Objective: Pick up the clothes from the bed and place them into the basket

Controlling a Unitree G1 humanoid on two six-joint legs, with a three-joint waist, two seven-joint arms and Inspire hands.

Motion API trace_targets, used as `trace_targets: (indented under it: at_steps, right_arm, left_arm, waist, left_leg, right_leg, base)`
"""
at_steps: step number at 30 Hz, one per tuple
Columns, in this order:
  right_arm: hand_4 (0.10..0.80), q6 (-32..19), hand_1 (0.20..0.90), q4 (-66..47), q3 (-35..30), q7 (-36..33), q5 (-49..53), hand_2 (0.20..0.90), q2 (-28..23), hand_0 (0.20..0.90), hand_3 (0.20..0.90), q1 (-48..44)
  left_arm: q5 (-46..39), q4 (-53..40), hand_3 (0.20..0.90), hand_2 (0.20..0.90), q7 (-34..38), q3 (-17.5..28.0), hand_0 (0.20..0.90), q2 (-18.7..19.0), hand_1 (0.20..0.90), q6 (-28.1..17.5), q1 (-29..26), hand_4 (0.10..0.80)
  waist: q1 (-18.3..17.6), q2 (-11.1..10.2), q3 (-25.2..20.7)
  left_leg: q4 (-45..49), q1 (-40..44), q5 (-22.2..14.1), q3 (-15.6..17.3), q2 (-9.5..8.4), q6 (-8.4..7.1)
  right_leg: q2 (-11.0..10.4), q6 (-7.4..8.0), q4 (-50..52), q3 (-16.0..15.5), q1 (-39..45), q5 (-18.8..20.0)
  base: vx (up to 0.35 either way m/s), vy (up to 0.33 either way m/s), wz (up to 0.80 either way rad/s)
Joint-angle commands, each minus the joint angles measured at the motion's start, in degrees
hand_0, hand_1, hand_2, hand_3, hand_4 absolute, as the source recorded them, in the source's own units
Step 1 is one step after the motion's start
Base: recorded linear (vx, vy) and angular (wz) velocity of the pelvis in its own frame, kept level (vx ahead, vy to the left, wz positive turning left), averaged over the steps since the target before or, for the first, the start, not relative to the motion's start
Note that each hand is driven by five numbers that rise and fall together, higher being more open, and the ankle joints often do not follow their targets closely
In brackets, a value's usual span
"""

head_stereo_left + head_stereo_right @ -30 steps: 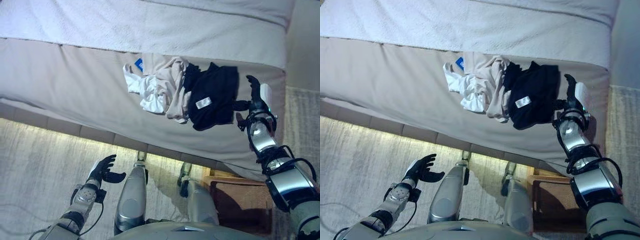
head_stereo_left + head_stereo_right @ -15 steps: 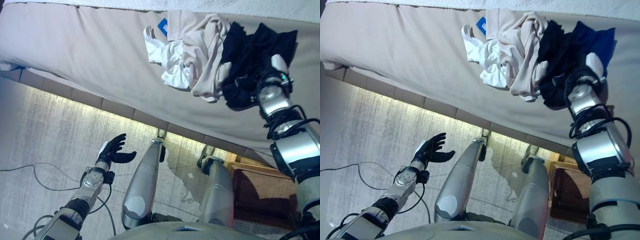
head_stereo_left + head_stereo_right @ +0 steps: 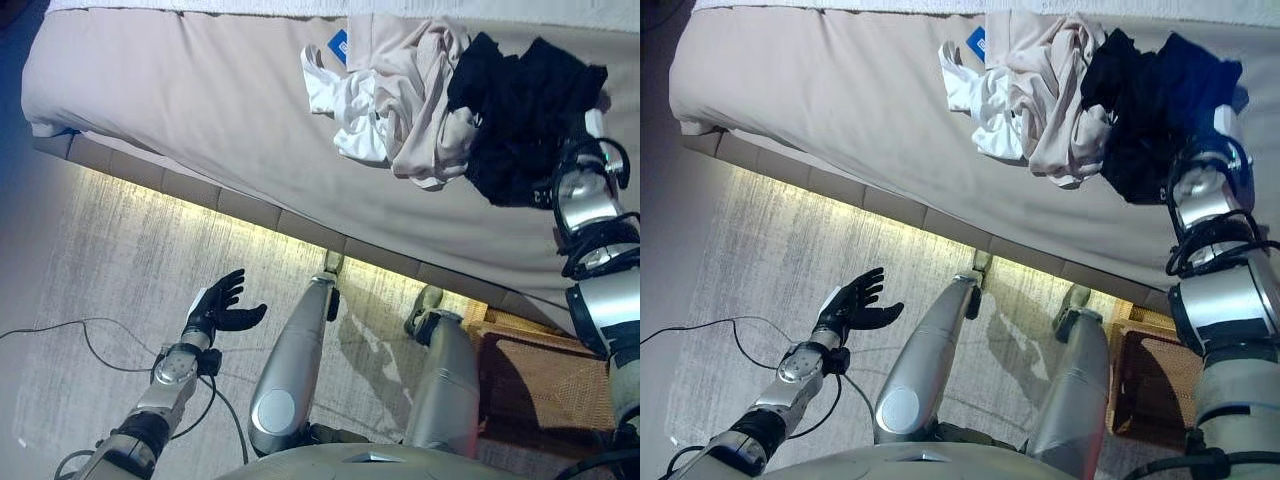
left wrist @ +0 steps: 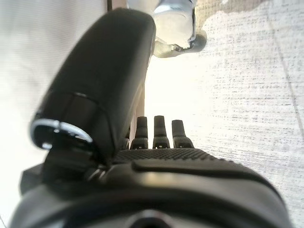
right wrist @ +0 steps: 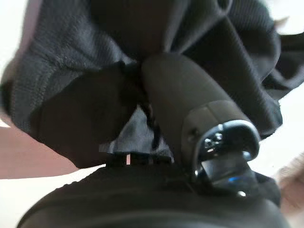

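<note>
Black crumpled cloth garment (image 3: 525,115) lies on the beige-sheeted bed (image 3: 200,110), touching a heap of cream and white clothes (image 3: 395,95). Right hand (image 5: 190,118) is buried in the black fabric, thumb pressed into a fold; whether the fingers have closed cannot be told. Left hand (image 3: 222,308) hangs slack-fingered and empty over the pale carpeted floor (image 3: 90,270). Step judged: grasping. Next: secure hold, lift, carry to the brown wicker basket (image 3: 535,390).

No legible text or labels.
</note>
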Motion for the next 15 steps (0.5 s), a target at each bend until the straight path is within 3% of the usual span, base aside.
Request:
trace_targets:
  at_steps: [1, 5, 6, 10, 15]
  right_arm:
    - [0.100, -3.48, 0.300, 0.38, -3.12, -1.34, 5.92, 0.300, -3.69, 0.300, 0.200, 5.49]
    - [0.100, -6.96, 0.300, -0.86, -6.83, -2.51, 11.53, 0.300, -3.40, 0.300, 0.200, 8.09]
    - [0.100, -8.32, 0.300, -2.22, -8.53, -2.82, 14.07, 0.300, -3.42, 0.300, 0.200, 8.93]
    - [0.100, -11.55, 0.300, -6.01, -12.10, -3.17, 17.68, 0.300, -2.82, 0.300, 0.200, 11.77]
    - [0.100, -13.64, 0.300, -21.04, -19.23, -5.85, 21.30, 0.300, 0.70, 0.300, 0.200, 24.86]
  left_arm:
    - [1.19, 0.07, 0.900, 0.900, 1.15, 1.08, 0.900, 2.62, 0.900, -4.11, 4.01, 0.800]
    - [2.43, 1.75, 0.900, 0.900, 1.61, 1.06, 0.900, 2.08, 0.900, -5.18, 4.22, 0.800]
    - [3.02, 2.28, 0.900, 0.900, 1.92, 1.03, 0.900, 1.82, 0.900, -5.29, 4.18, 0.800]
    - [4.81, 4.21, 0.900, 0.900, 2.37, 1.37, 0.900, 0.55, 0.900, -5.84, 4.61, 0.800]
    - [9.77, 7.90, 0.900, 0.900, 3.34, 3.19, 0.900, -2.79, 0.900, -5.15, 6.47, 0.800]
  waist:
    - [-0.41, 0.21, -4.26]
    - [-0.96, -0.99, -6.01]
    - [-1.39, -1.43, -6.71]
    - [-2.47, -2.91, -8.80]
    - [-6.22, -5.89, -14.14]
  left_leg:
    - [1.50, 3.32, 0.25, 2.11, -1.27, 3.02]
    - [-4.50, 7.95, 2.39, 2.05, -0.51, 1.65]
    - [-7.35, 9.35, 4.91, 2.66, 0.04, 1.40]
    - [-12.19, 14.15, 5.69, 3.47, 0.97, 0.58]
    - [-21.40, 24.95, 6.27, 5.91, 2.45, -0.23]
  right_leg:
    - [5.37, -4.23, -4.19, -4.85, 6.61, 4.14]
    - [6.84, -3.51, -10.96, -4.96, 11.86, 5.69]
    - [6.99, -3.71, -14.32, -5.74, 13.59, 8.01]
    - [7.39, -2.75, -19.71, -5.37, 18.42, 9.26]
    - [7.65, -0.66, -28.91, -3.41, 27.83, 11.71]
  base:
    - [0.043, -0.058, -0.28]
    - [0.013, -0.051, 0.23]
    - [-0.078, -0.021, -0.28]
    - [0.002, -0.012, -0.16]
    - [0.093, 0.044, -0.18]
